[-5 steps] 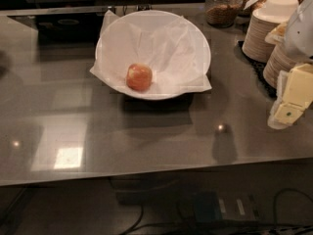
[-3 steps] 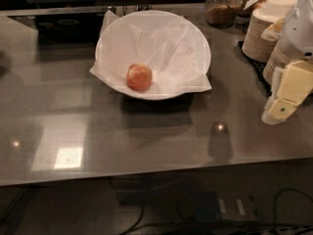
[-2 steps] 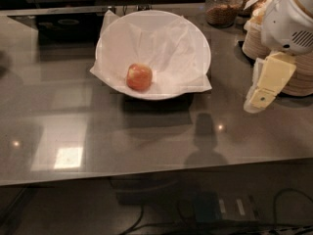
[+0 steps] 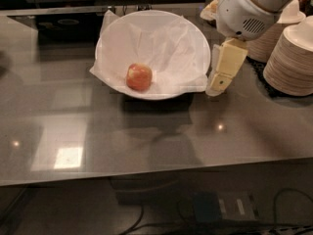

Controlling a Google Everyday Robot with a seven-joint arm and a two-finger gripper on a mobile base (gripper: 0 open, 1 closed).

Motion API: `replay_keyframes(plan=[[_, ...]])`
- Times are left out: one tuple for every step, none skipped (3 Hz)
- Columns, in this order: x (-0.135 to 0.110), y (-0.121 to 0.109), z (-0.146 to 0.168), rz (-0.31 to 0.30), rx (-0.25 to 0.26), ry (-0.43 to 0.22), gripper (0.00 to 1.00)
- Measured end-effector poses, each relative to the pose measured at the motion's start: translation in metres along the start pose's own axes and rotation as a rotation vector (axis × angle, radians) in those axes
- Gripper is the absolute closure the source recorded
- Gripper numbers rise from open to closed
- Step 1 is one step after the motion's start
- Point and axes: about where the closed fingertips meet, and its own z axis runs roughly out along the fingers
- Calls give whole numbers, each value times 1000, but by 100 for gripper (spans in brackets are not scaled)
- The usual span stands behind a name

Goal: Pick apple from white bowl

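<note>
Fingers [image 4: 227,58] of the gripper [image 4: 217,87] are hanging side-on from the white arm housing [image 4: 244,9], one cream finger wide apart from the other, so I can tell that they are spread. They are holding nothing that is showing. Their tips are hovering just beside the right rim of the white bowl [image 4: 152,96], outside it and above the grey countertop [image 4: 98,131].

Far to the left of the fingers, a dark flat shape [image 4: 54,23] is lying at the counter's back edge, too dim to name. Nearer, well to the left of the fingertips, one apple [image 4: 138,77] is sitting in the bowl, on the left part of its floor, resting on the crinkled white paper liner [image 4: 166,43]. One corner of that paper is sticking out past the rim, just short of the fingertips.

To the right of the fingers, two stacks of beige paper bowls are standing: the near stack [image 4: 293,58] is running off the right edge, and the far stack [image 4: 274,33] is partly disappearing behind the arm housing.

Below the counter, cables and a box [image 4: 215,207] are showing only dimly.
</note>
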Motion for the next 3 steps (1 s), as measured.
replay_keyframes(plan=[[0,0,0,0,0,0,0],[-4,-8,13,4,8,-34,0],[-19,-32,36,-17,20,-125,0]])
